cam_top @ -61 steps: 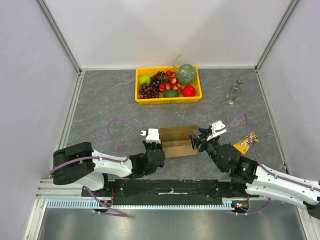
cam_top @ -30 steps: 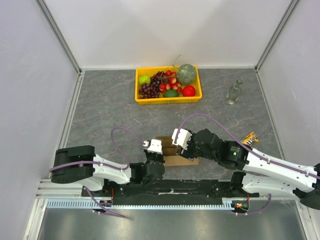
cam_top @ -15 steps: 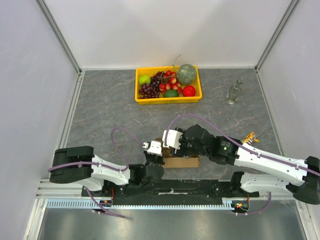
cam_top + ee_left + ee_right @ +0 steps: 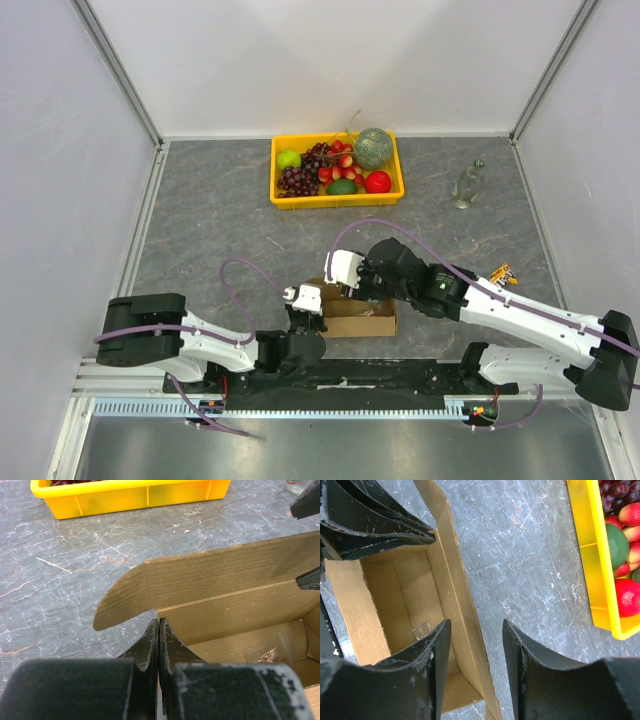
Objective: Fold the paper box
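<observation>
The paper box (image 4: 362,322) is a small brown cardboard box, open at the top, lying near the front edge between the arms. My left gripper (image 4: 313,311) is at its left end. In the left wrist view that gripper (image 4: 159,623) is shut, pinching the box (image 4: 225,585) at its corner wall, with a rounded flap sticking out to the left. My right gripper (image 4: 349,291) reaches over from the right. In the right wrist view it (image 4: 476,625) is open and straddles the long far wall of the box (image 4: 415,587), one finger inside and one over the table.
A yellow crate (image 4: 337,201) of fruit stands at the back centre, also seen as the crate (image 4: 592,555) in the right wrist view. A clear bottle (image 4: 467,185) stands back right. A snack packet (image 4: 498,276) lies right of the box. A scrap of clear tape (image 4: 422,628) lies inside the box.
The right arm has swung from the box's right end leftward over the box, and its jaws have narrowed a little. The left gripper has stayed pinched at the left end.
</observation>
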Available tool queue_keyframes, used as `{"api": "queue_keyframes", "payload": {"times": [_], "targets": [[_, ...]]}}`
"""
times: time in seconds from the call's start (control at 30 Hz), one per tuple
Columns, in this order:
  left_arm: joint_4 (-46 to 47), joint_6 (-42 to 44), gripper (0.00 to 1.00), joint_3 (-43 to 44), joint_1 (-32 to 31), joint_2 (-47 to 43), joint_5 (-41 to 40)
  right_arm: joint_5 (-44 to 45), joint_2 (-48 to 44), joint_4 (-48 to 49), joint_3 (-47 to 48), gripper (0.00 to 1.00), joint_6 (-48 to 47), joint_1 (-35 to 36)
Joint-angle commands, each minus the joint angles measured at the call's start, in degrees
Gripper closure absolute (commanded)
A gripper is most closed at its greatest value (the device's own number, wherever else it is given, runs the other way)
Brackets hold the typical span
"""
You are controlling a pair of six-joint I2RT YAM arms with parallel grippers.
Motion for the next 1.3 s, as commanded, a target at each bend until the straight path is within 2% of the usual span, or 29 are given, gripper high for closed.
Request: {"api": "queue_keyframes", "payload": {"times": [0.0,0.1,0.27,0.4,0.47,0.67,0.73,0.77,0.87,0.93,0.97,1.0,1.1,1.17,1.27], "targets": [[-0.1,-0.2,0.98,-1.3,-0.6,-0.6,-3.7,-2.7,1.5,2.3,2.3,0.5,-0.4,-0.7],[-0.2,-0.3,0.98,-1.3,-0.6,-0.6,-4.0,-4.6,2.6,2.5,2.5,0.54,-0.2,-0.8],[-1.4,-1.8,0.98,-1.3,-0.6,-0.9,-6.3,-5.3,2.8,3.5,2.3,0.68,0.3,-0.8],[-3.5,-4.1,0.98,-0.8,-0.6,-0.4,-8.6,-4.8,1.7,5.5,1.2,0.93,1.0,-0.8],[-5.7,-6.6,0.98,0.0,-0.6,-0.2,-9.5,-4.5,1.2,6.4,0.7,1.0,1.1,-0.8],[-22.1,-20.4,0.98,3.5,-0.6,-0.6,-11.2,-4.6,0.7,6.9,-0.1,1.0,1.2,-0.8],[-35.7,-32.1,0.91,6.1,-0.6,-1.2,-11.9,-4.8,0.7,7.2,-0.4,1.0,1.5,-0.8],[-48.6,-41.7,0.85,8.4,-0.6,-1.1,-12.5,-4.8,0.7,7.5,-0.7,1.0,1.7,-0.8],[-86.6,-78.6,0.69,16.6,-1.0,2.8,-14.1,-4.8,0.2,8.3,-1.4,1.0,1.7,-0.8],[-111.9,-105.9,0.61,20.6,-1.4,8.3,-15.9,-4.9,0.0,8.6,-1.5,1.0,1.8,-0.7],[-126.5,-125.3,0.57,21.8,-1.5,12.4,-18.0,-5.0,0.0,8.6,-1.5,1.0,1.8,-0.7],[-126.5,-123.6,0.53,22.9,-2.0,13.5,-18.3,-5.0,-0.1,8.7,-1.6,1.0,1.9,-0.7],[-126.5,-126.2,0.49,24.5,-4.2,16.3,-18.3,-4.9,-0.3,8.8,-2.2,1.0,2.0,-0.6],[-126.5,-129.8,0.46,23.7,-5.9,15.8,-18.3,-4.6,-0.8,8.8,-2.8,1.0,2.0,-0.6],[-126.6,-129.8,0.42,23.4,-7.6,13.0,-18.3,-4.3,-1.5,8.7,-3.2,1.0,2.0,-0.6]]}}
